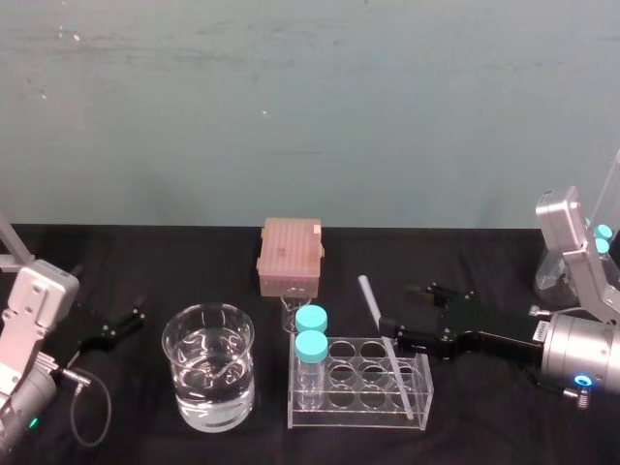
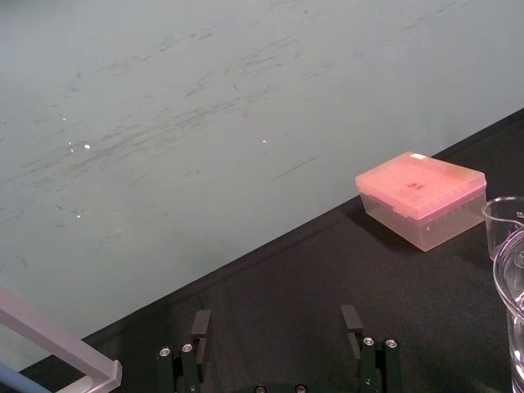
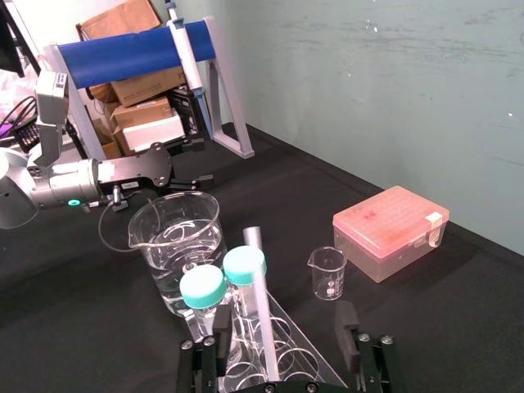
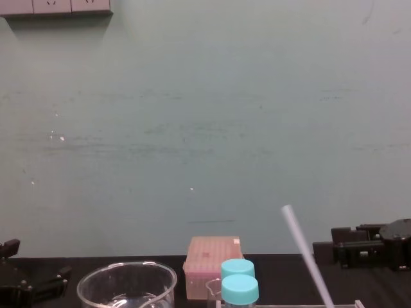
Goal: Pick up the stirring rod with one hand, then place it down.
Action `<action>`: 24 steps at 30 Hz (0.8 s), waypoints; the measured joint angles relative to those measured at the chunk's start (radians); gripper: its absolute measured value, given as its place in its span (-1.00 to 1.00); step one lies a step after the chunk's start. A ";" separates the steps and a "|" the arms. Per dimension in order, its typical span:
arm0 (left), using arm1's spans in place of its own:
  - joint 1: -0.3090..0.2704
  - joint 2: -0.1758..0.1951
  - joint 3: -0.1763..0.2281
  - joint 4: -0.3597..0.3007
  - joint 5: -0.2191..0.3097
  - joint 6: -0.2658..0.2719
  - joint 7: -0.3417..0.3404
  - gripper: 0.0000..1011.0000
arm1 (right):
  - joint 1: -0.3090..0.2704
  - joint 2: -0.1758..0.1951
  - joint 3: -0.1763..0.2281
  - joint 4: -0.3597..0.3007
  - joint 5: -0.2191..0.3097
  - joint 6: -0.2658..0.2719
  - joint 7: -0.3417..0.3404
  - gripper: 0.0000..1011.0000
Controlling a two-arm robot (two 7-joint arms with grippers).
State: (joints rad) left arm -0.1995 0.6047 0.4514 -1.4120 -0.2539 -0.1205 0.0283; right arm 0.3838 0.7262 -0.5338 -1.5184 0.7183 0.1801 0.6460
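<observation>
Right gripper (image 3: 281,334) stands open at the leaning stirring rod (image 3: 260,295); a skewed retreat could topple the rack (image 1: 349,417); left gripper (image 2: 276,323) idles open, far left.

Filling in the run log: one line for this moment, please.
phase: just released | right pincer: open, beside stirring rod | rod: tilted in rack, ungrasped | left pincer: open, parked left

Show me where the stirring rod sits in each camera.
Head view: stirring rod leans in the clear rack's right end, lower centre-right.
Chest view: slants up at lower right.
Right wrist view: rises beside the blue-capped vials, at.
Left wrist view: out of view.
Shared landmark: the pink box.
</observation>
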 joint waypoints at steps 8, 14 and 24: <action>0.000 0.000 0.000 0.000 0.000 0.000 0.000 0.99 | 0.000 0.000 0.000 0.000 0.000 0.000 0.000 0.98; 0.000 0.000 0.000 0.000 0.000 0.000 0.000 0.99 | 0.000 0.000 0.006 0.000 0.005 -0.005 0.007 0.98; 0.000 0.000 0.000 0.000 0.000 0.000 0.000 0.99 | 0.018 -0.022 0.076 -0.042 0.088 -0.028 0.003 0.98</action>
State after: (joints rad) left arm -0.1995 0.6047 0.4514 -1.4120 -0.2539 -0.1205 0.0283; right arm 0.4018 0.7046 -0.4574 -1.5601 0.8065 0.1521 0.6492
